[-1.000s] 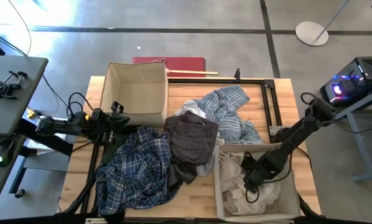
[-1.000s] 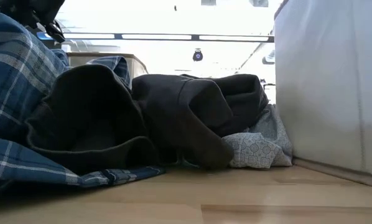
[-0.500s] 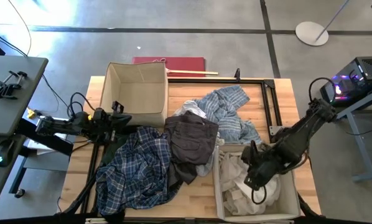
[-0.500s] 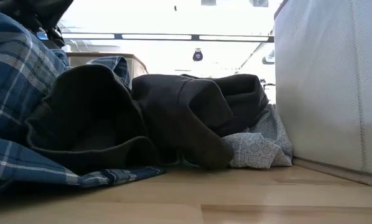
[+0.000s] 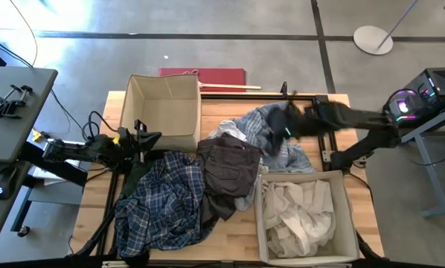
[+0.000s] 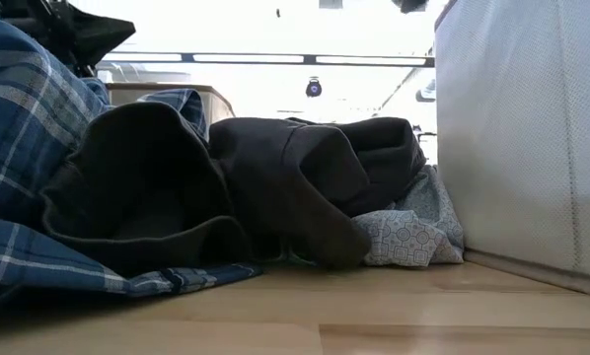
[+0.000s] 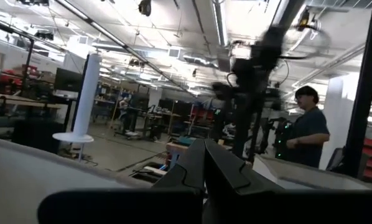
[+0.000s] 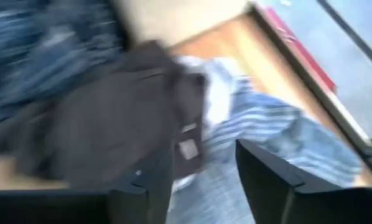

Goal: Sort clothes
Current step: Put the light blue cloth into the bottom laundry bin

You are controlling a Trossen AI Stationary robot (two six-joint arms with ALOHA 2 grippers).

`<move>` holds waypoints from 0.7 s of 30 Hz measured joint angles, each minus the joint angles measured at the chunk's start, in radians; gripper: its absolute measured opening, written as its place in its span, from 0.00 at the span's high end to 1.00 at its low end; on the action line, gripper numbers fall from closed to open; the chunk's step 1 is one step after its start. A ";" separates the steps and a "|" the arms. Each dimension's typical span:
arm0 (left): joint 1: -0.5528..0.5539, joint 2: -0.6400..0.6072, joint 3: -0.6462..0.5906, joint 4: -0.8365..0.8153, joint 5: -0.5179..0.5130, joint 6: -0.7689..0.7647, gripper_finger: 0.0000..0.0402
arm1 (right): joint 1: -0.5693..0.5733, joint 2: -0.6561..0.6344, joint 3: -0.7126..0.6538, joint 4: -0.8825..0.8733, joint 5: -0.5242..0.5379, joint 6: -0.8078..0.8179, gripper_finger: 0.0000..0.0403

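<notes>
A blue-and-white plaid shirt (image 5: 163, 205) lies at the near left, and a dark green garment (image 5: 135, 175) lies beside it. A dark grey garment (image 5: 230, 167) lies mid-table, partly over a pale blue striped shirt (image 5: 293, 156). White clothes (image 5: 301, 216) fill the right beige box (image 5: 349, 216). My left gripper (image 5: 157, 137) is shut and level beside the left beige box (image 5: 127, 104), above the dark green garment. My right gripper (image 5: 276, 125) is open and empty above the striped shirt. Its wrist view (image 8: 198, 174) looks down on the dark grey garment (image 8: 105, 124) and the striped shirt (image 8: 267, 124). My left gripper has its fingers (image 7: 204, 152) shut together. The fingers are well above the dark green garment and do not touch it.
The left box shows nothing inside. A black metal frame (image 5: 323, 119) stands on the table's far right part. A red board (image 5: 204, 74) lies beyond the far edge. Bare wood (image 5: 234, 238) shows at the near middle. A person (image 7: 307, 134) stands in the room behind.
My right gripper has risen out of the right box and swung fast toward the table's far edge and left, over the striped shirt. The white clothes have stayed in the box.
</notes>
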State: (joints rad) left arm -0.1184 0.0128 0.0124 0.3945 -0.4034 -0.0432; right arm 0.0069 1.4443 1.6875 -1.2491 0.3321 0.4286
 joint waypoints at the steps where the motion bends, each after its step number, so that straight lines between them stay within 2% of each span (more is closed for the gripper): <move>1: 0.000 0.000 0.000 -0.002 -0.001 0.008 1.00 | -0.062 0.011 -0.028 0.031 -0.027 -0.027 0.53; 5: 0.000 0.002 0.000 -0.011 -0.014 0.037 1.00 | -0.253 0.066 -0.151 0.150 -0.117 -0.094 0.39; 9: 0.000 0.002 0.000 -0.011 -0.021 0.038 1.00 | -0.332 0.141 -0.264 0.238 -0.158 -0.069 0.27; 14: 0.000 0.002 0.000 -0.010 -0.021 0.040 1.00 | -0.353 0.232 -0.340 0.251 -0.129 -0.045 0.24; 18: 0.000 0.002 0.000 -0.011 -0.020 0.038 1.00 | -0.368 0.305 -0.364 0.203 -0.189 -0.016 0.24; 21: 0.000 0.002 0.000 -0.013 -0.021 0.037 1.00 | -0.368 0.349 -0.378 0.167 -0.193 0.003 0.24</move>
State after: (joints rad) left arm -0.1184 0.0147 0.0124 0.3817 -0.4240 -0.0063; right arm -0.3611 1.7937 1.3094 -1.0822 0.1394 0.4320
